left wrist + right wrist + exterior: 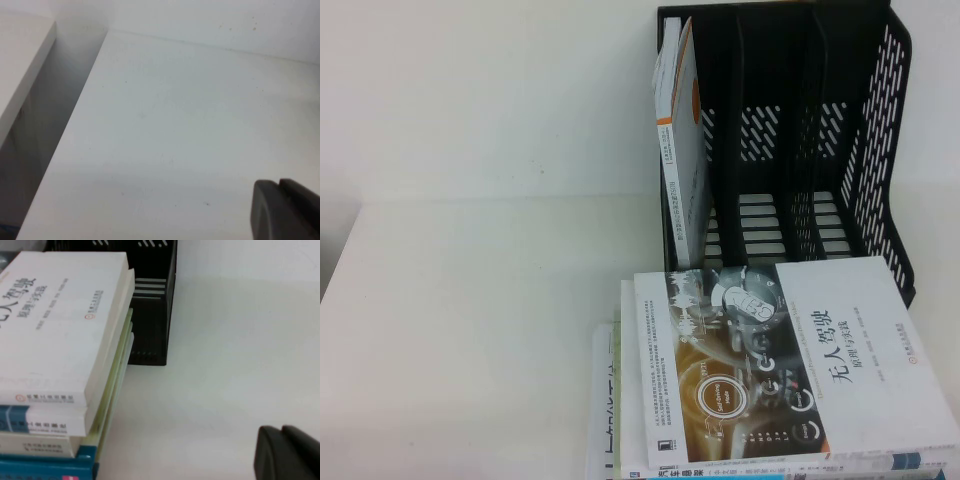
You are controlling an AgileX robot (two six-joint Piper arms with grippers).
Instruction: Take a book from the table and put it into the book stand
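Observation:
A black mesh book stand (790,130) stands at the back right of the white table. One white and orange book (682,150) leans upright in its leftmost slot. A stack of several books lies in front of the stand, topped by a white book with a dark car picture (790,360). The right wrist view shows that stack (55,330) and a corner of the stand (152,315). My right gripper (281,429) is shut and empty over bare table beside the stack. My left gripper (280,182) is shut and empty over bare table. Neither gripper shows in the high view.
The white table (470,330) stretches left of the books. The left wrist view shows the table's edge (75,120) with a gap beside it and a white wall behind.

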